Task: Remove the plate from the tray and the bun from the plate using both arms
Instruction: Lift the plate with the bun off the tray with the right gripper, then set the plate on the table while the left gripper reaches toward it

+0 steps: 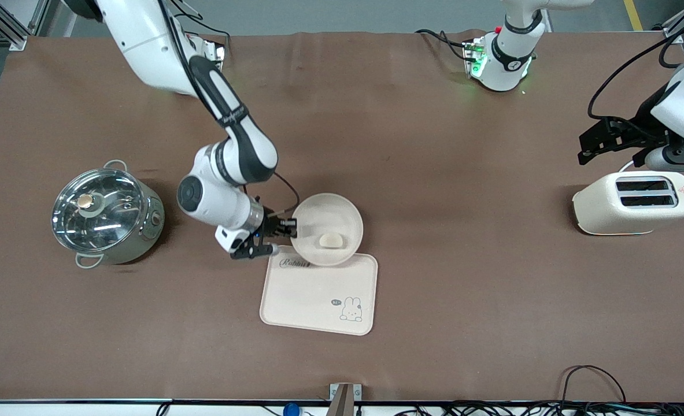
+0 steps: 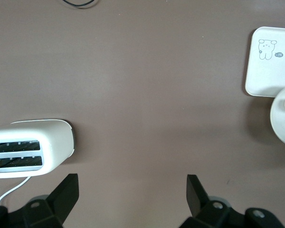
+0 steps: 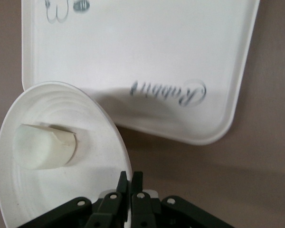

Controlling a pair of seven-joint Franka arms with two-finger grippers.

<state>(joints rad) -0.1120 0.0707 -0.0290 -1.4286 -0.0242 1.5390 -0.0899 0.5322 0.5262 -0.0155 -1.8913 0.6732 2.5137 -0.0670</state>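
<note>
The round cream plate (image 1: 327,222) is held up by its rim in my right gripper (image 1: 291,227), which is shut on it. The plate hangs over the tray's (image 1: 313,294) edge that lies farther from the front camera, partly past it. The pale half-moon bun (image 1: 330,240) lies in the plate. In the right wrist view the fingers (image 3: 131,183) pinch the plate's rim (image 3: 104,123), with the bun (image 3: 47,147) inside and the "Rabbit" tray (image 3: 147,52) below. My left gripper (image 1: 593,144) is open and empty, up above the toaster, waiting. The left wrist view shows its fingers (image 2: 66,192) wide apart.
A steel pot with a glass lid (image 1: 107,214) stands toward the right arm's end of the table. A cream toaster (image 1: 633,202) stands toward the left arm's end, also in the left wrist view (image 2: 31,147). Cables lie along the table's near edge.
</note>
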